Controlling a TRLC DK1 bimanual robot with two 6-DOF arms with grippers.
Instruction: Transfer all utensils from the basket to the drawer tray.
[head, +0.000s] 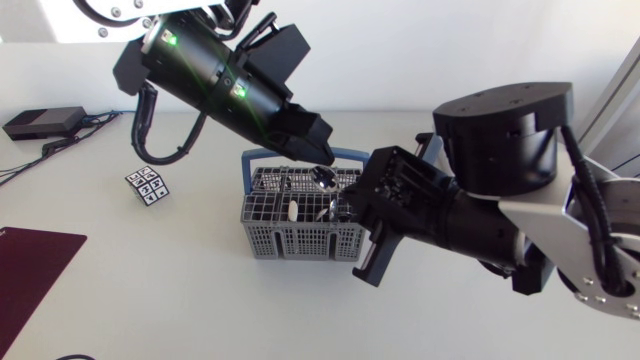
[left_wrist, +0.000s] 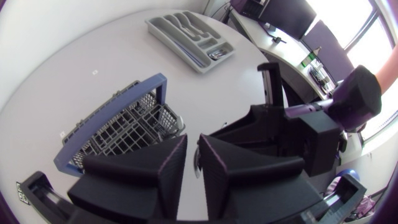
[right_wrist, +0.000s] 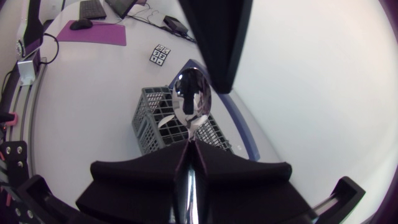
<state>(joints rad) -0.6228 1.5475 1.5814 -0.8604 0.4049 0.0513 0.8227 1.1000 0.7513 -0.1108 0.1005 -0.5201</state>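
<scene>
Now spoon (right_wrist: 193, 99) clamped in right pincer (right_wrist: 186, 163), bowl above basket (right_wrist: 147, 119).

The spoon (right_wrist: 193, 99) has its handle hidden in the right gripper (right_wrist: 186, 152), and the basket (head: 290, 240) is partly covered

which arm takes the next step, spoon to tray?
Right: the right gripper is shut on the spoon over the basket. The left gripper just hangs above the basket.

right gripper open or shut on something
Shut on the spoon: in the right wrist view the right gripper clamps its handle from both sides, the bowl sticking out ahead, above the basket.
</scene>
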